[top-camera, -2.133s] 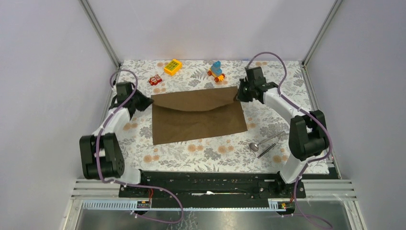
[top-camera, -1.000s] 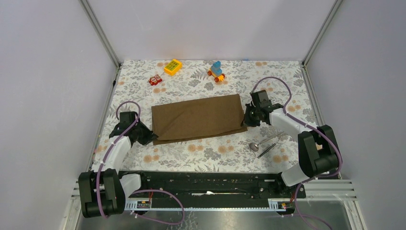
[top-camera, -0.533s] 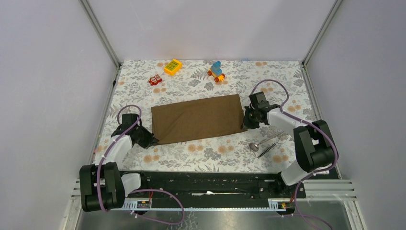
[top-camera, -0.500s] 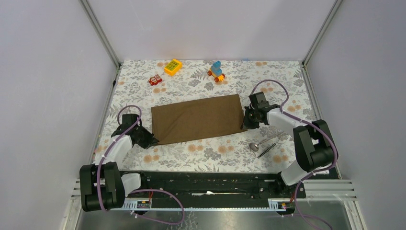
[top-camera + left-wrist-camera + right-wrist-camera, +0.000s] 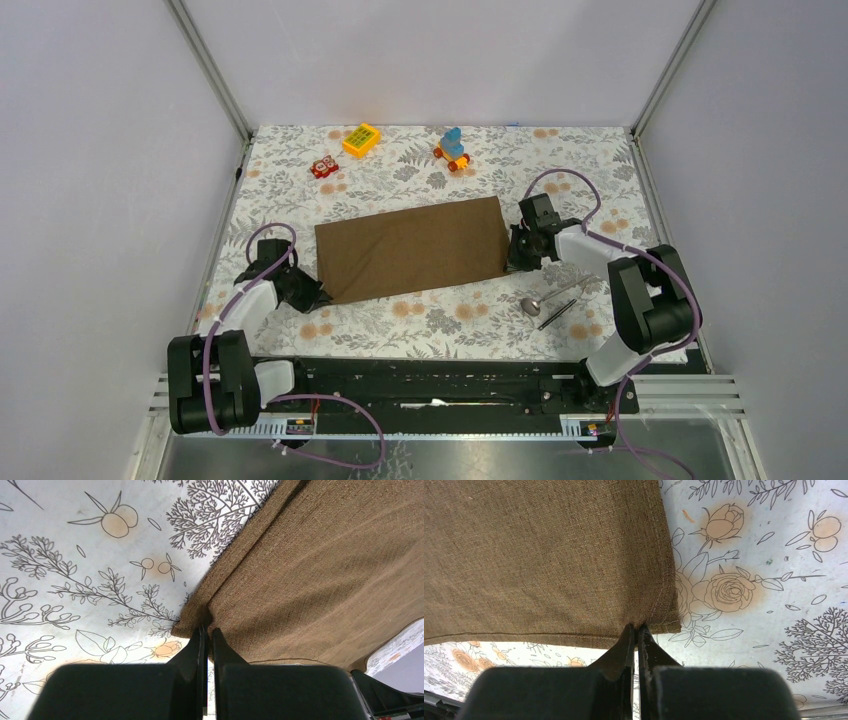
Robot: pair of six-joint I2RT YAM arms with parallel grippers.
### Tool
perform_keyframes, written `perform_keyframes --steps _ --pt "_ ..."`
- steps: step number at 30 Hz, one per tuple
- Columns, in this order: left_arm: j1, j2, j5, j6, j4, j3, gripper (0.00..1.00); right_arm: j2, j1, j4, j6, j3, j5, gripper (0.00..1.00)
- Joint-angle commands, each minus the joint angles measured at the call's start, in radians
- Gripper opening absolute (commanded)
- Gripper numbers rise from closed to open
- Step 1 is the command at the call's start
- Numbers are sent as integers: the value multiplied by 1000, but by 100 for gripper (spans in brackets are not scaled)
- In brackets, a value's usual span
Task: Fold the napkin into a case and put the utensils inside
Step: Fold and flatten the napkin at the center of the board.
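Both finger pairs are sitting much lower in frame than two seconds back. The napkin's [image 5: 410,250] far edge is now lying folded over the near edge, and the cloth is resting flat mid-frame on the worktop [image 5: 420,325].

Top view: left fingers [image 5: 314,294] are pinching the lower-left corner and right fingers [image 5: 512,262] the lower-right, both clamped tight. Spoon [image 5: 545,296] and dark stick [image 5: 557,313] are waiting at lower right, near the right fingers, so a careless retreat is risking a sweep into them. Toy blocks [image 5: 361,139] along the top are sitting well apart.

Left wrist view: left fingers [image 5: 202,634] are closing on the napkin [image 5: 320,580] corner, with cloth bunching slightly there. Any drag on release is probably peeling the top layer back.

Right wrist view: right fingers [image 5: 630,632] are gripping the hemmed corner of the napkin [image 5: 539,555]. Layers are looking slightly offset along the lower edge, likely giving a crooked case.
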Motion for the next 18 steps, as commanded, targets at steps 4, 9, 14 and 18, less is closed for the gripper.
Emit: perform_keyframes --steps 4,9,14,18 --pt "-3 4 -34 -8 -3 2 0 18 -5 16 -12 9 24 0" --pt "-10 11 -40 -10 -12 6 1 23 -6 16 -12 15 22 0" --pt "-12 5 -64 -4 -26 23 4 21 -6 16 -13 24 16 0" --pt "-12 -10 -73 -2 -60 45 14 18 -6 -8 -27 46 13 9"
